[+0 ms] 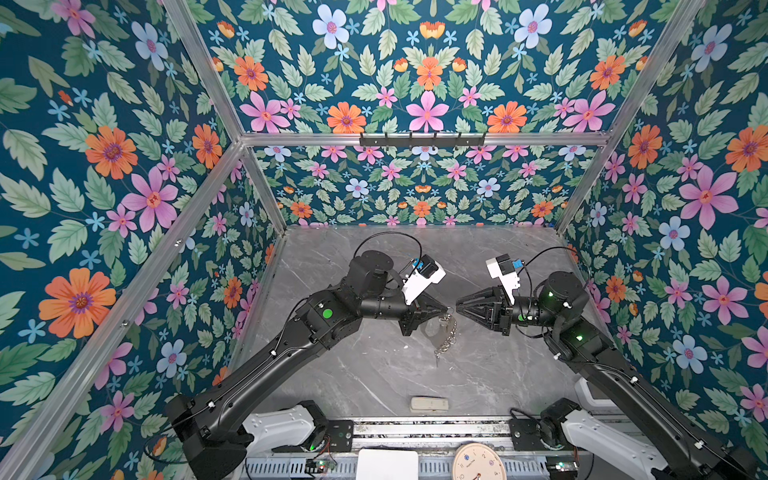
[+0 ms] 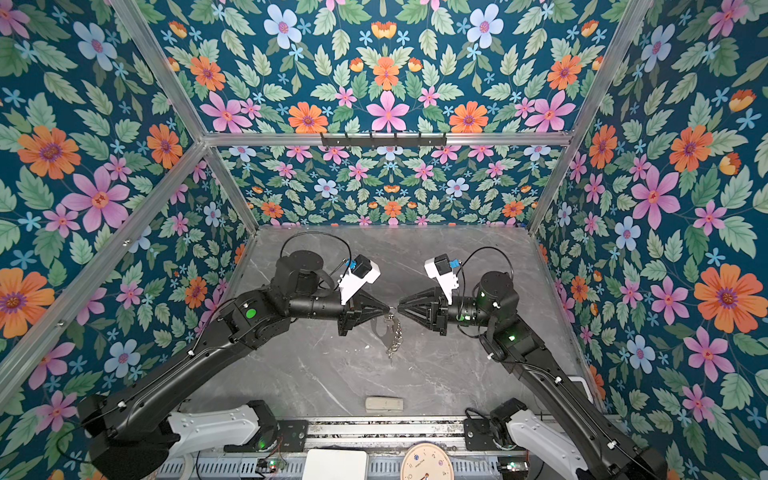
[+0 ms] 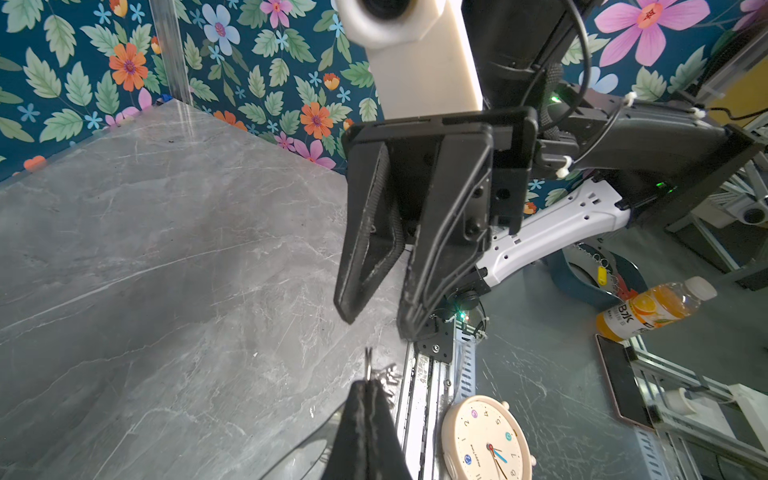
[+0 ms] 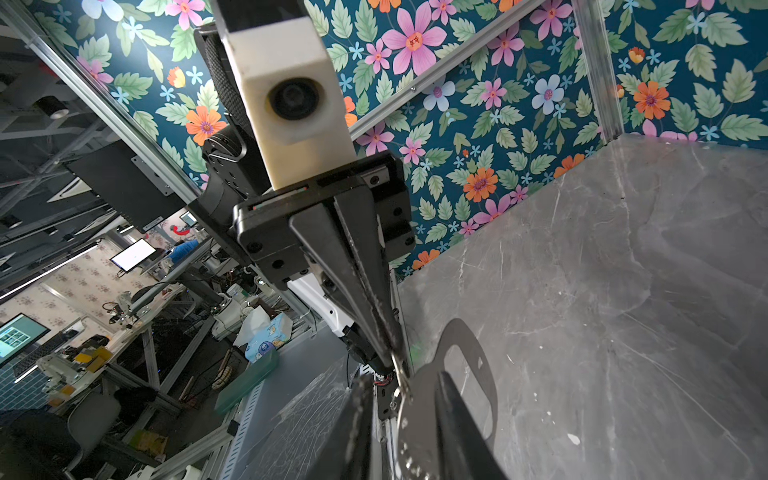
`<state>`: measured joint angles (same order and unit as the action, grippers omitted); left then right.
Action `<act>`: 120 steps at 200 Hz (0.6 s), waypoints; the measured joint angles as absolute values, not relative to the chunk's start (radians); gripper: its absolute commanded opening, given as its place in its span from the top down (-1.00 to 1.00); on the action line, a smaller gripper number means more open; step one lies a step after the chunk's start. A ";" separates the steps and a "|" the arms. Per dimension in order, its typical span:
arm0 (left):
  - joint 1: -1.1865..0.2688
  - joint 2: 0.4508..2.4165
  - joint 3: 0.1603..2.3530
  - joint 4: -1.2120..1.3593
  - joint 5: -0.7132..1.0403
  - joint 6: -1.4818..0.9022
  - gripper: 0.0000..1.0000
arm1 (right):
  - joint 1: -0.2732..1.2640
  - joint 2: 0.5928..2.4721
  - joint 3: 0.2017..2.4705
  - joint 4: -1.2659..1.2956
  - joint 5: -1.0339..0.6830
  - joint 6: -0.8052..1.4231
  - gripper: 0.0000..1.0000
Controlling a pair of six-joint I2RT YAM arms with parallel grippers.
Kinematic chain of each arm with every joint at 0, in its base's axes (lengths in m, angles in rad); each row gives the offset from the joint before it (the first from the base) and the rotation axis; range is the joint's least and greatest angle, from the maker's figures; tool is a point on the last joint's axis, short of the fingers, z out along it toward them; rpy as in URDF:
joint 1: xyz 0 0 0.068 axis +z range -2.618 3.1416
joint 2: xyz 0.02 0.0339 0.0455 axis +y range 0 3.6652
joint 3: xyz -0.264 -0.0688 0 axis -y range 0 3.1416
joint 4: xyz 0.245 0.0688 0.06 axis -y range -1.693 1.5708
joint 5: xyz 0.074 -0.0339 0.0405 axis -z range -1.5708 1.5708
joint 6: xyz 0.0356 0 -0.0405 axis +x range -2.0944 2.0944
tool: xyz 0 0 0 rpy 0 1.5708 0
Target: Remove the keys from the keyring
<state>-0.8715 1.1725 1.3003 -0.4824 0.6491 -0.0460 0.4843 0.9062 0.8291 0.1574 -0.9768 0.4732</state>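
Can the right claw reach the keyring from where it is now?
Probably yes: the keyring hangs from the shut left claw, and the right claw faces it close by, jaws apart, nothing between them.

You'll find the keyring (image 1: pixel 436 334) near the centre of both top views, a little below the middle, dangling from your left gripper (image 1: pixel 448 309). The gripper pinches its small silver ring (image 4: pixel 400 368). A short silver chain (image 2: pixel 395 337) hangs from the ring toward the lower frame. Beside the chain hangs a flat grey oval cuff (image 4: pixel 460 332), seen low and centre in the right wrist view. The keys are too small to pick out.
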 measured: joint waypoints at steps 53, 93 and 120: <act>-0.871 1.177 1.302 -0.486 0.660 -0.036 1.00 | 0.516 0.920 0.842 0.161 -0.990 0.470 0.54; -0.871 1.169 1.296 -0.486 0.662 -0.028 1.00 | 0.518 0.920 0.843 0.152 -0.978 0.463 0.55; -0.871 1.154 1.294 -0.485 0.662 -0.028 1.00 | 0.519 0.922 0.842 0.131 -0.964 0.460 0.55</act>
